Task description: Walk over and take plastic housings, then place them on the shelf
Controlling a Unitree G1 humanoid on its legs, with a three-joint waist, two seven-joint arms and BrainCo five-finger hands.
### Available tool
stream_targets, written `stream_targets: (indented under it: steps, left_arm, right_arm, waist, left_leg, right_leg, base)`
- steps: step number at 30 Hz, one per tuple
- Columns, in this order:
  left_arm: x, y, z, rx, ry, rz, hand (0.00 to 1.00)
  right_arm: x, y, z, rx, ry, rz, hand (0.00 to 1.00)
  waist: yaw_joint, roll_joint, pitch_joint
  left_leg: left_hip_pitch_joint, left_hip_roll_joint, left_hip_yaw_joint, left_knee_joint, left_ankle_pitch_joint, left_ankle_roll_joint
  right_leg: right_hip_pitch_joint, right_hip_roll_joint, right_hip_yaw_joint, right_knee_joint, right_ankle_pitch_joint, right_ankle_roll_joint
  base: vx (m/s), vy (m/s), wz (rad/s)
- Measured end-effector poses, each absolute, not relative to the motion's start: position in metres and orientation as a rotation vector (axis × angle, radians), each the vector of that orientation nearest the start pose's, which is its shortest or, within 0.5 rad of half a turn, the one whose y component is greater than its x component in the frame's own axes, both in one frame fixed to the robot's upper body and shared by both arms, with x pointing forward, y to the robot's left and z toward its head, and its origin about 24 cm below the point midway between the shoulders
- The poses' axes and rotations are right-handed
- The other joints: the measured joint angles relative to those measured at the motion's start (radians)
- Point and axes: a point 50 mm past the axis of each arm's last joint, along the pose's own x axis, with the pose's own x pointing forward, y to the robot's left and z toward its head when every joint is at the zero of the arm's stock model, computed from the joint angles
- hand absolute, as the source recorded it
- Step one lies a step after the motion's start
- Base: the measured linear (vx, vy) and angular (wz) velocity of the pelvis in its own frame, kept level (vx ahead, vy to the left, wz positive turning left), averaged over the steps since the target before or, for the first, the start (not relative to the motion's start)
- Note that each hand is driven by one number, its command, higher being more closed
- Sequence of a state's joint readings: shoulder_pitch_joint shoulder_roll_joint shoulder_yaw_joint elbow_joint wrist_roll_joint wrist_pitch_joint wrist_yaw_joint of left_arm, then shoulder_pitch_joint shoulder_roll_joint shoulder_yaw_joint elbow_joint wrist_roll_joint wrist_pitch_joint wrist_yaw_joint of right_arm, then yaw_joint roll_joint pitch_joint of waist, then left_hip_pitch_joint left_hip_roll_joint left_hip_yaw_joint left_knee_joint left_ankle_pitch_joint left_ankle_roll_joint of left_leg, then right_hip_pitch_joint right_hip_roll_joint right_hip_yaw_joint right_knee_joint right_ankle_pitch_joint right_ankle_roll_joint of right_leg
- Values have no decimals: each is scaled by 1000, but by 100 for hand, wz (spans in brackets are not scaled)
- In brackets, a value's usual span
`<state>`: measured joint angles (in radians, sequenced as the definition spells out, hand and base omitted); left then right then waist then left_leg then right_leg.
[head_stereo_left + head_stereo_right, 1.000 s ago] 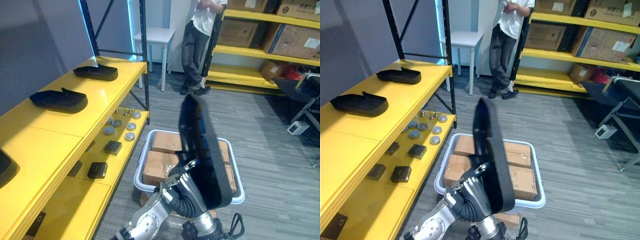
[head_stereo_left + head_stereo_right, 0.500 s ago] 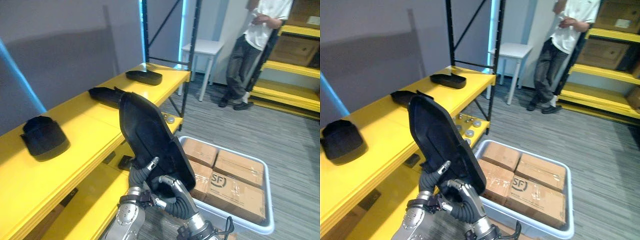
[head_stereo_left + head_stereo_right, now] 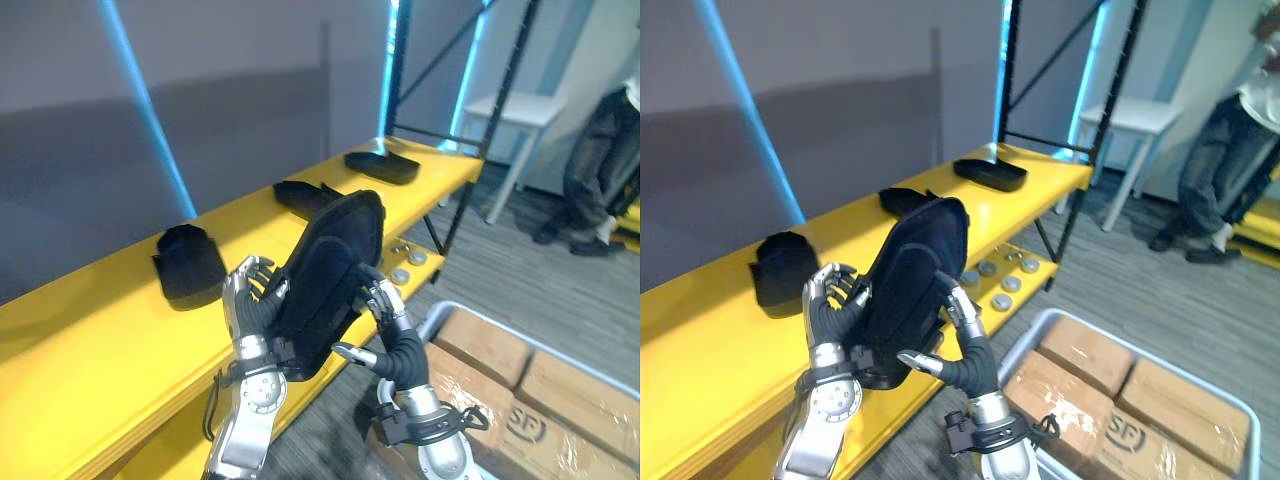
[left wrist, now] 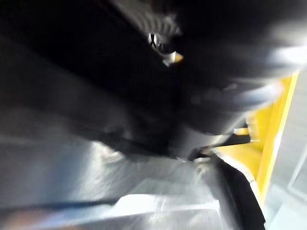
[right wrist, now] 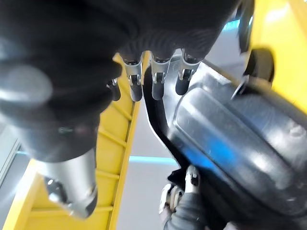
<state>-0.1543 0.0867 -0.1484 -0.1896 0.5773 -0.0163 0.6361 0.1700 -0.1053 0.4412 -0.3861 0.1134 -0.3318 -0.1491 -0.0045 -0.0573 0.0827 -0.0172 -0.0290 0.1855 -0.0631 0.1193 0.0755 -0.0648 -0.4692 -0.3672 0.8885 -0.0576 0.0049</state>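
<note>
1. Running along the robot's left, the yellow shelf bears three loose housings spaced well apart on its top board. Small round discs lie on the lower board.
2. A white bin on the floor at lower right holds brown boxes packed side by side.
3. The held housing, black and tilted, is raised over the shelf's front edge, between both hands.
4. The left hand grips its left side, fingers curled at the rim.
5. The right hand is open at its right edge, fingers spread, thumb below.
</note>
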Motion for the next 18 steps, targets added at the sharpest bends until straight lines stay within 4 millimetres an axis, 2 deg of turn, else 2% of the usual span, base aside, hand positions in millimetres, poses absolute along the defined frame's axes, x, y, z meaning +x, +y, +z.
stream_targets:
  steps: [1,2,3,4,5,6,7,8,9,10,12,13,16,18]
  left_arm:
    - [259,144,138,498,-584,536,100]
    - [259,147,139,497,-581,548,100]
    - [257,148,139,493,-584,554,100]
    - [253,149,144,476,-603,559,100]
    - [251,148,146,462,-617,558,100]
    - [245,149,152,416,-649,554,100]
    - [241,148,156,368,-678,541,100]
    - [237,149,157,345,-688,540,100]
    - [229,151,159,303,-700,538,100]
    - [220,155,156,242,-688,536,100]
    - [202,160,155,159,-683,536,100]
    - [195,164,156,119,-688,542,100]
    - [177,183,156,-36,-678,598,100]
    - [168,194,149,-166,-640,622,100]
  right_arm:
    - [193,-89,115,266,-471,215,0]
    - [194,-100,113,289,-464,159,0]
    - [195,-106,112,298,-460,128,0]
    - [194,-121,109,302,-459,48,0]
    - [194,-129,108,300,-458,2,0]
    - [191,-145,107,290,-462,-87,0]
    - [185,-161,106,268,-466,-174,0]
    - [183,-168,104,253,-464,-209,0]
    - [179,-177,102,235,-458,-261,0]
    - [177,-186,99,209,-449,-311,0]
    - [176,-196,96,175,-439,-365,0]
    - [176,-200,92,169,-424,-388,0]
    - [174,-205,82,170,-380,-423,0]
    - [175,-207,79,186,-368,-430,0]
  waist:
    - [-17,1,1]
    - [-22,1,5]
    - [-27,1,5]
    - [-32,1,6]
    - [-34,2,7]
    - [-42,2,7]
    - [-48,2,8]
    - [-52,-2,6]
    - [-52,-17,7]
    - [-55,-9,9]
    - [-40,25,4]
    - [-34,33,3]
    - [-24,32,5]
    - [-4,34,10]
  left_leg:
    - [4,3,-39,5,-7,8]
    - [11,0,-72,15,-18,12]
    - [12,-1,-87,22,-24,11]
    - [9,-6,-125,34,-35,8]
    - [8,-7,-145,36,-38,5]
    - [1,-13,-190,38,-41,-1]
    - [-3,-21,-238,42,-45,-9]
    - [-3,-28,-256,45,-49,-15]
    - [-2,-54,-293,56,-67,-38]
    - [6,-55,-320,56,-79,-52]
    - [-7,-18,-310,58,-84,-69]
    - [-18,-2,-317,59,-78,-82]
    - [-19,27,-351,52,-81,-98]
    - [-20,30,-384,58,-85,-105]
  right_leg:
    - [-37,50,56,17,-63,19]
    - [-60,99,99,-30,-100,44]
    - [-66,126,123,-77,-114,55]
    - [-73,192,194,-207,-129,76]
    - [-73,227,240,-279,-133,81]
    - [-71,285,338,-407,-141,96]
    - [-67,319,413,-506,-138,99]
    - [-62,324,431,-548,-136,97]
    - [-38,312,439,-617,-103,69]
    - [-17,306,406,-624,-81,103]
    - [1,328,370,-672,-68,83]
    - [15,341,346,-698,-58,75]
    - [75,371,270,-761,-46,67]
    - [99,377,228,-768,-46,67]
  base:
    - [135,-67,87]
    - [107,-59,89]
    - [105,-67,87]
    - [81,-65,77]
    - [83,-75,103]
    - [105,-134,118]
    - [108,-150,119]
    - [125,-200,116]
    - [104,-195,106]
    - [113,-197,94]
    - [159,-174,52]
    - [179,-157,43]
    - [167,-153,64]
    - [122,-103,62]
